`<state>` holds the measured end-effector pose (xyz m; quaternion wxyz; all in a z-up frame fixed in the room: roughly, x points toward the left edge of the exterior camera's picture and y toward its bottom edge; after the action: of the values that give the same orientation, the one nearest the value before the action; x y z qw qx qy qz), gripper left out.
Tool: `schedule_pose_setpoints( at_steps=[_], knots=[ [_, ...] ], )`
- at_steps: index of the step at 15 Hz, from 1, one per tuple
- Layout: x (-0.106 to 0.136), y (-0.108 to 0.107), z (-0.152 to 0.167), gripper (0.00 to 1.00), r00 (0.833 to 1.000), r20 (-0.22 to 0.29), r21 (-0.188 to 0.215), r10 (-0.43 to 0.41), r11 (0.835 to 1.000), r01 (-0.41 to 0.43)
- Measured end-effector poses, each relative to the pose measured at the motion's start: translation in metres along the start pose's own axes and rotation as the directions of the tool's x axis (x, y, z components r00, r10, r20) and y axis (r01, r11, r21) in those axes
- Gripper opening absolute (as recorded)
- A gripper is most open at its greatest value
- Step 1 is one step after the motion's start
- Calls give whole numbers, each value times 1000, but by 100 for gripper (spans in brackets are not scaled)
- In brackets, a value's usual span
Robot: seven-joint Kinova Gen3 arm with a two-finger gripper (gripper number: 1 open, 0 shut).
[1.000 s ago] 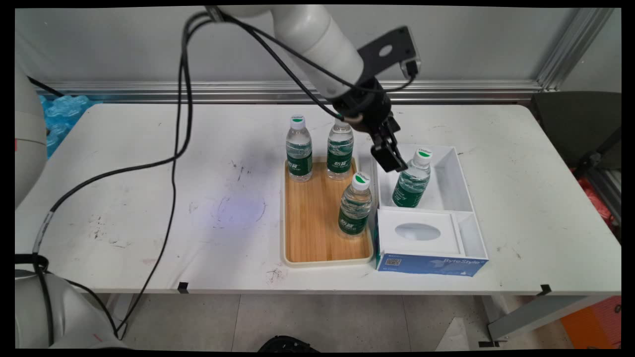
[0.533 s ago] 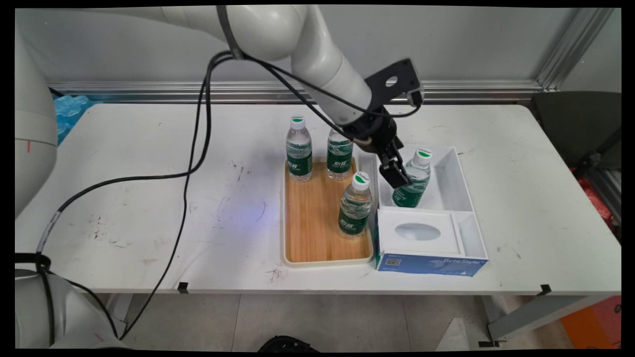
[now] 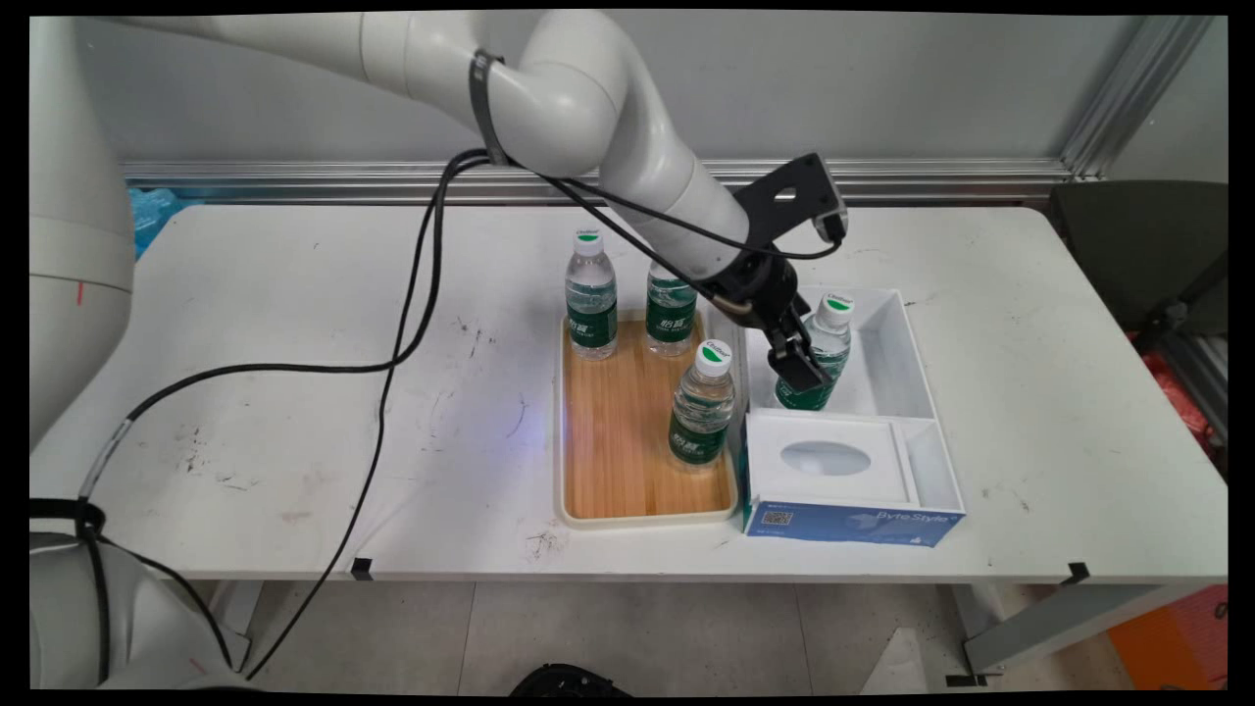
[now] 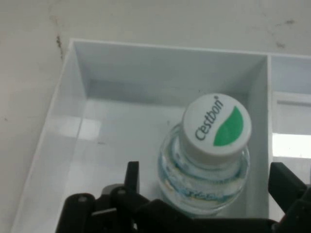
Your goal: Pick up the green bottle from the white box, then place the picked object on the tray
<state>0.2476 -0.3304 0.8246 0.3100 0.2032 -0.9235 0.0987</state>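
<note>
Gripper (image 4: 206,194) is seen with fingers (image 4: 132,177) spread apart, straddling a water bottle (image 3: 822,353) without closing on it. Left to right: wooden tray (image 3: 618,461) carrying three bottles, nearest one (image 3: 702,404) at the tray's right edge; then the white box (image 3: 907,363), where the straddled bottle is stood in the far compartment, against its left wall. Bottle is upright, long axis vertical, white-green cap (image 4: 217,127) pointing up. It is judged full, fairly heavy, smooth and slightly squashy; best taken at the body below the shoulder.
</note>
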Motion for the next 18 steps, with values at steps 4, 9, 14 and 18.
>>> schedule_pose_setpoints(
  at_steps=[4, 9, 14, 18],
  knots=[
    [-5, 1, 13, 0, 1000, -7, -5, -10, 1000, 10],
    [-9, 3, 24, 0, 1000, -8, -19, -23, 1000, 23],
    [-2, 3, 22, 0, 1000, -21, -33, -22, 999, 21],
    [16, 0, 5, 0, 999, -51, -29, -9, 1000, 8]
  ],
)
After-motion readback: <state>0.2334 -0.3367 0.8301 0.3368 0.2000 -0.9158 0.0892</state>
